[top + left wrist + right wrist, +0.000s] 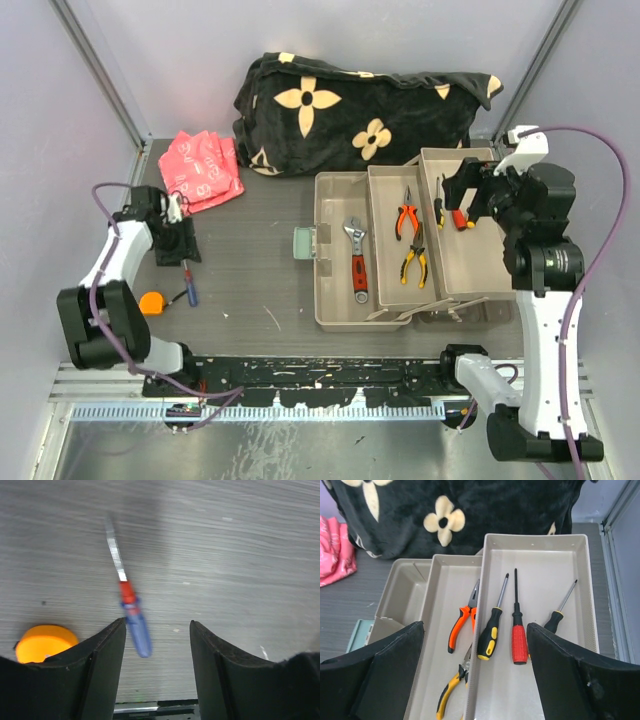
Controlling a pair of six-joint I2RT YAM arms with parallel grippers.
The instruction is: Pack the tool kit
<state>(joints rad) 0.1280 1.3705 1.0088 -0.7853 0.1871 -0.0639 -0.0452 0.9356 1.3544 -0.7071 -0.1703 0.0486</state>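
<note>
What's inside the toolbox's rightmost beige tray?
The beige plastic tray holds a yellow-black screwdriver, a red screwdriver and a third screwdriver, handle partly behind a black finger. Its near end is hidden.

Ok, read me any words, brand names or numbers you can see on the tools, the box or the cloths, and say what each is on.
No text is legible in any view.
White print on the pink cloth: too small to tell if it is lettering.
Any marking on the wrench: too small to read.
The tape measure: blurred, no label shows.
The blanket: flower motifs only.
</note>
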